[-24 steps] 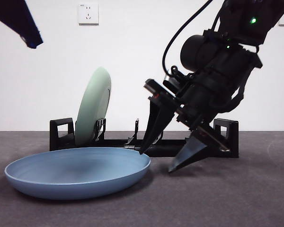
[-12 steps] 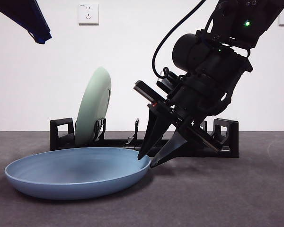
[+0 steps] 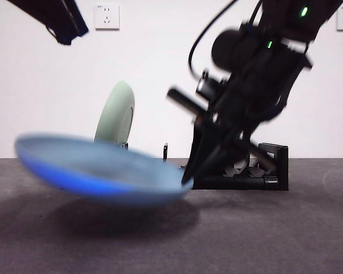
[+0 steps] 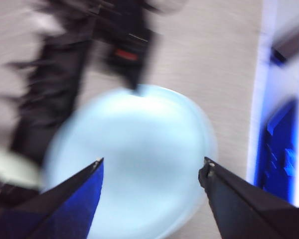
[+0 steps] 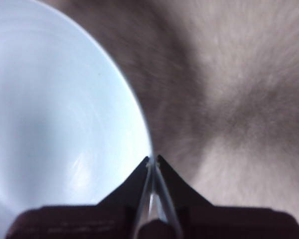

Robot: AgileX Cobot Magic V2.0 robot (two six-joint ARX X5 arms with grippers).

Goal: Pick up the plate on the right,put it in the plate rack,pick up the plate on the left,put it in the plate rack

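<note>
— Lifted now, is it? Half a second back the blue plate (image 3: 103,174) lay flat on the tabletop (image 3: 274,234).
— Yes, it hangs tilted above it, blurred, its far edge highest. The right hand (image 5: 152,162) is clamped on its rim.
— And the left hand (image 4: 152,167)?
— Spread wide, poised over the plate, touching nothing.
— The other plate?
— The green plate (image 3: 115,120) stands upright in the plate rack (image 3: 268,171) behind.

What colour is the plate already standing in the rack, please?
Pale mint green; the standing plate in the plate rack shows best in the front view.
</note>
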